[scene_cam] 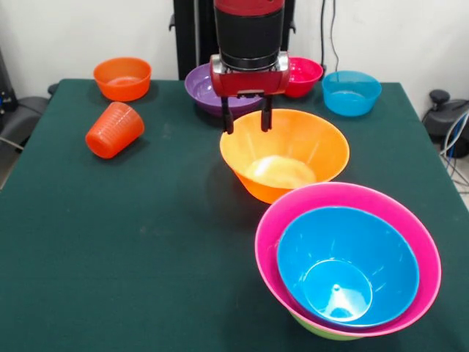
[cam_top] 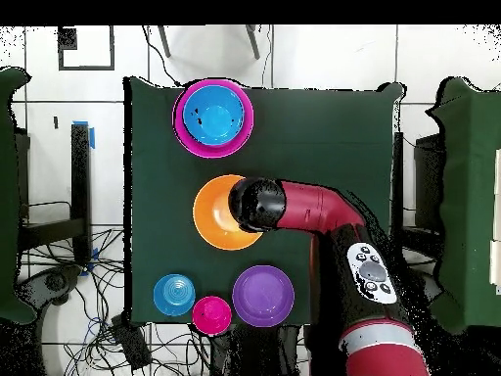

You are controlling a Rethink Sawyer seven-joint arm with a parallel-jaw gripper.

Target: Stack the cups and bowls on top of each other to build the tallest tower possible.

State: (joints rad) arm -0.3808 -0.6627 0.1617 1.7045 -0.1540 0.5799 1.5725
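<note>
Gripper [scene_cam: 247, 119] hangs over the far-left rim of the large orange bowl [scene_cam: 293, 150], w/ both black fingers [scene_cam: 228, 119] spread apart and nothing between them; whether a tip touches the rim, you can't tell from the front. Overhead, the arm [cam_top: 313, 211] covers the bowl's right side, so no help there.

Nearest to you in the front view is the tower [scene_cam: 348, 268]: big pink bowl [scene_cam: 344, 199] w/ a medium blue bowl [scene_cam: 344, 264] nested inside, and a sliver of green bowl [scene_cam: 315, 328] showing under the pink one at the bottom. It sits at the near-right of the green table [scene_cam: 132, 249].

Next back, mid-table, is the large orange bowl, just beside the tower but apart from it as far as you can see.

Further back on the left, the orange-red cup [scene_cam: 114, 130] lies tipped on its side, well apart from the bowls. Behind it, a small orange bowl [scene_cam: 122, 78] stands upright near the far-left corner.

Along the far edge: purple bowl [scene_cam: 207, 89] partly hidden behind the gripper, then the small magenta-red bowl [scene_cam: 305, 75], then the small blue bowl [scene_cam: 352, 92] at the right, all upright and separate.
</note>
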